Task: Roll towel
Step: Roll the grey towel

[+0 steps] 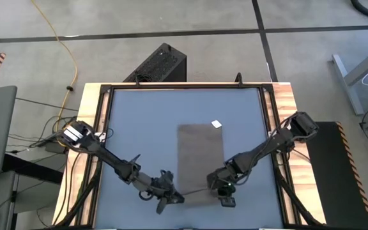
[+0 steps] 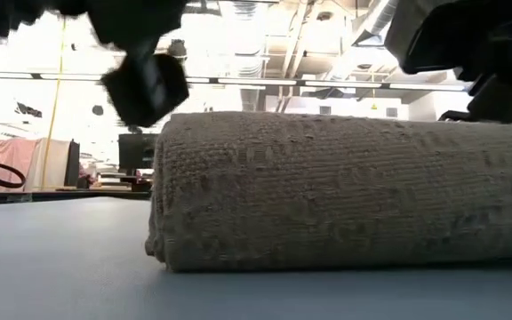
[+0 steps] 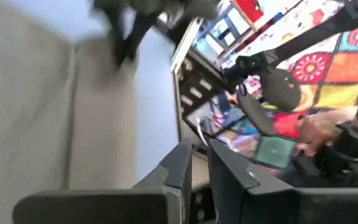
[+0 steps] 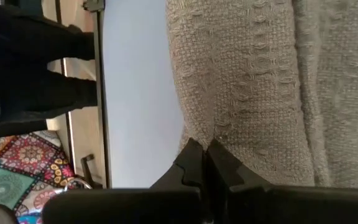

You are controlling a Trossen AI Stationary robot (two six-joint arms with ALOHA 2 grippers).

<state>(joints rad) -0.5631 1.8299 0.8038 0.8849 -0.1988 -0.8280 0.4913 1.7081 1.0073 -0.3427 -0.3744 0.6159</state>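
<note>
I'm looking at the towel [image 1: 200,153] lying mid-table on the blue mat [image 1: 139,115], long strip running front to back, white tag [image 1: 216,124] at its far corner. Near end is sitting rolled up into a fat tube; low cam is showing that roll [image 2: 345,191] side-on, resting on the mat, filling most of the frame.

Right gripper [image 1: 225,199] is sitting at the near right end of the towel, arm reaching in from the table's right edge. Right wrist cam is showing its fingers [image 4: 191,163] clenched together, tips pinching a bit of towel [image 4: 247,87] edge fabric, so I'm calling it grasping the towel.

Left gripper [image 1: 168,199] is hanging at the near left end of the roll, just beside the towel edge, arm coming in from the left side. Left wrist cam is showing its fingers [image 3: 180,167] nearly together w/ a narrow gap, nothing visible btwn them, towel [image 3: 23,106] lying off to one side. Can't tell for sure if it's fully clenched or slightly released; not seeing cloth in it.

Bkgd: left wrist cam is also picking up a person's hand [image 3: 319,127] near a colourful patterned cloth [image 3: 328,68], well off the table. Black box [image 1: 158,64] is sitting on the floor beyond the far table edge.
</note>
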